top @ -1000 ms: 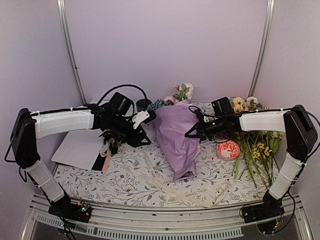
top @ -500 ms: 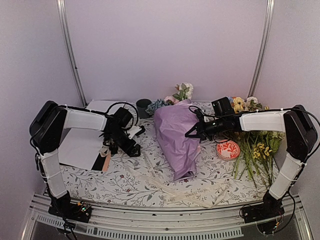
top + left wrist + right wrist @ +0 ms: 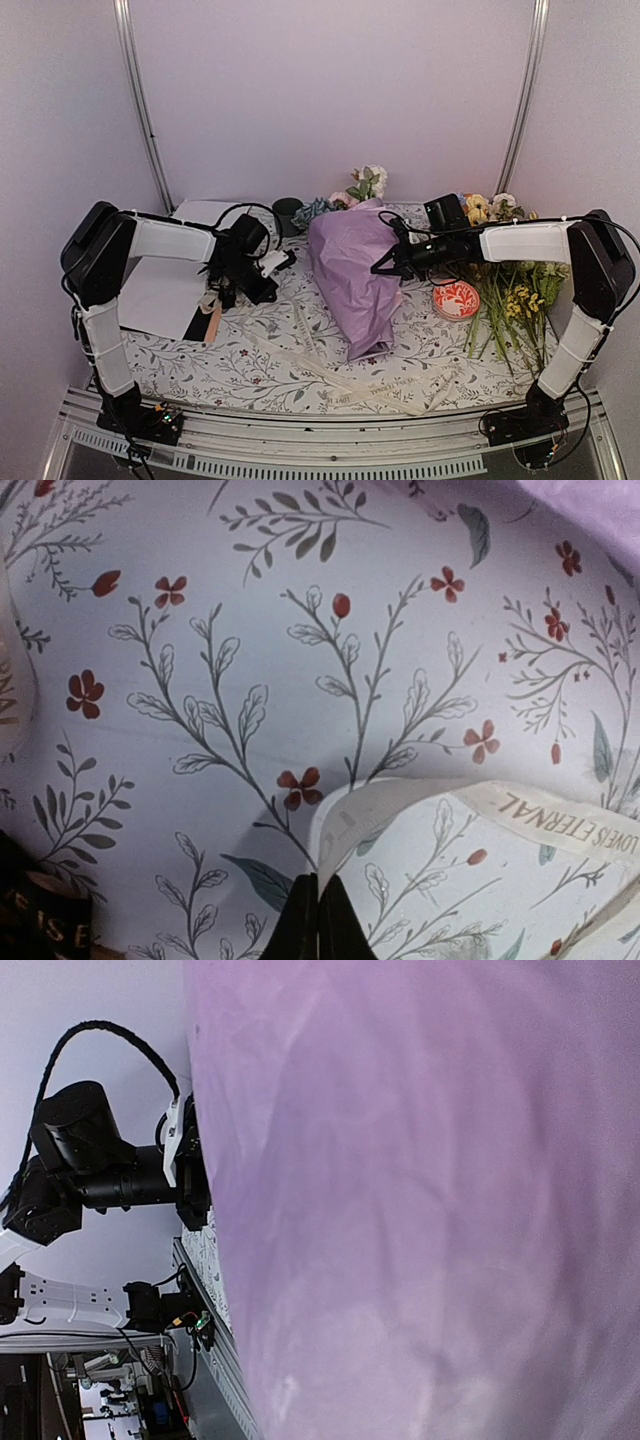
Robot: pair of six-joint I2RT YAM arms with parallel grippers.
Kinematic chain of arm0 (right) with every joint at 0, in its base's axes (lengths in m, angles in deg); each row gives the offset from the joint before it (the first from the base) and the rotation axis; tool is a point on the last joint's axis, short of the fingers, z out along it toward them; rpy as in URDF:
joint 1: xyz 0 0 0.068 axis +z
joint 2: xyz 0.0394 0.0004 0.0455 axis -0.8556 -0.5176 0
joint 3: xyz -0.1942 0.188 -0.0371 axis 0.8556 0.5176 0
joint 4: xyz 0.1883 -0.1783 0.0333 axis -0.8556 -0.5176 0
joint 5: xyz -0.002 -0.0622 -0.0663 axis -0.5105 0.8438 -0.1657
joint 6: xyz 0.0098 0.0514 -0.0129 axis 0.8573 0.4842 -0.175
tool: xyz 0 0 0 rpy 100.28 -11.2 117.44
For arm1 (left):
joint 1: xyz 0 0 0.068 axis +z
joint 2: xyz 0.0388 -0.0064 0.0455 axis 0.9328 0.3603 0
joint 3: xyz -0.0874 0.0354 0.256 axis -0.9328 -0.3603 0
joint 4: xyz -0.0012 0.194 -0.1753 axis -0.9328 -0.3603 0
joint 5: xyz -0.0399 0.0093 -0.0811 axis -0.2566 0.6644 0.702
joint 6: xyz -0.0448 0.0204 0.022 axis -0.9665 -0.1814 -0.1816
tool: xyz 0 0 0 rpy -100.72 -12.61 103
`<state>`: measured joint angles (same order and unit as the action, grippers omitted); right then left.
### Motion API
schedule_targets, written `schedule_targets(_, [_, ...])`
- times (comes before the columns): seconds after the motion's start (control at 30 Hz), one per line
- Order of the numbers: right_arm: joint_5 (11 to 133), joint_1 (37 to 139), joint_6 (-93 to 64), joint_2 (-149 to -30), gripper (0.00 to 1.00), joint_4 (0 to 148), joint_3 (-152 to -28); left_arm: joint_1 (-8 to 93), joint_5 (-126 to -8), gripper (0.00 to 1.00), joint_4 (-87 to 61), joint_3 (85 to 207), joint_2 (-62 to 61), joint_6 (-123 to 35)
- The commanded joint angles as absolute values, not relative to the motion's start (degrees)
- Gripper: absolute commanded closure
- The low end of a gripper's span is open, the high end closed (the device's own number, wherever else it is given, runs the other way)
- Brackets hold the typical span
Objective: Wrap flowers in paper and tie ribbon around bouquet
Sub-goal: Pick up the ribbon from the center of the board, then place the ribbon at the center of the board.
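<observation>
Left wrist view: the left pincer (image 3: 318, 880) is seen closed at a fold of the ribbon (image 3: 540, 815); whether it is gripped cannot be told. The right pincer (image 3: 384, 268) is closed against the bouquet (image 3: 350, 285), laid on the worktop (image 3: 240, 365).

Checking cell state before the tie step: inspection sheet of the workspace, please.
Surface: floral cloth spread under everything.
Job's things: bouquet lies centre, lilac paper round it, flowers showing at far end; ribbon loose on cloth, untied.
Clutter: white sheet, coiled ribbon bundle left; red dish, loose stems right; dark cup at back.
Grippers: left gripper shut, tips at a ribbon fold, grip unclear; right gripper shut, against the paper's right side.
Cables: black loop over left wrist, clear of bouquet.
Surroundings: plain walls, two metal posts.
</observation>
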<state>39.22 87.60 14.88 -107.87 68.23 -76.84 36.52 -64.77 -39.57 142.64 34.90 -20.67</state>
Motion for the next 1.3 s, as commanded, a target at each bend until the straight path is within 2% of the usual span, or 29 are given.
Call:
schedule_targets(0.0, [38.2,86.7,13.8,-106.0,1.0,71.3,-77.1,35.9,-65.7,1.0,-34.0,141.9,30.3,-23.1])
schedule_targets(0.23, [38.6,85.9,14.1,-105.0,1.0,71.2,-76.7,35.9,-100.1,1.0,-33.4,147.6,9.6,-26.2])
schedule_targets(0.37, [38.4,85.8,14.3,-105.0,1.0,71.5,-76.9,35.6,-108.3,1.0,-31.5,152.3,-0.5,-22.7])
schedule_targets(0.47, [38.3,85.8,14.5,-105.2,1.0,71.5,-77.0,33.8,-102.5,1.0,-27.7,152.4,-6.8,-19.0])
schedule_targets(0.53, [38.1,85.8,14.6,-105.4,1.0,71.8,-77.1,31.7,-94.6,1.0,-27.1,151.6,-9.4,-17.4])
schedule_targets(0.73, [37.8,85.8,15.3,-106.0,1.0,72.0,-77.8,23.9,-81.8,1.0,-31.2,149.7,-8.8,-18.7])
schedule_targets(0.93, [37.7,85.6,15.8,-105.9,1.0,71.9,-79.2,17.9,-52.6,1.0,-31.5,144.3,-6.4,-17.7])
schedule_targets(1.07, [37.6,85.5,16.6,-105.7,1.0,71.7,-80.4,14.7,-32.9,1.0,-33.7,141.4,0.7,-14.3])
schedule_targets(1.13, [38.0,85.5,16.8,-105.4,1.0,71.7,-80.4,9.1,-30.8,1.0,-35.3,144.2,6.9,-11.7])
schedule_targets(1.27, [39.0,85.6,16.6,-105.2,1.0,71.2,-80.7,-1.3,-39.5,1.0,-44.5,158.0,21.8,-1.6])
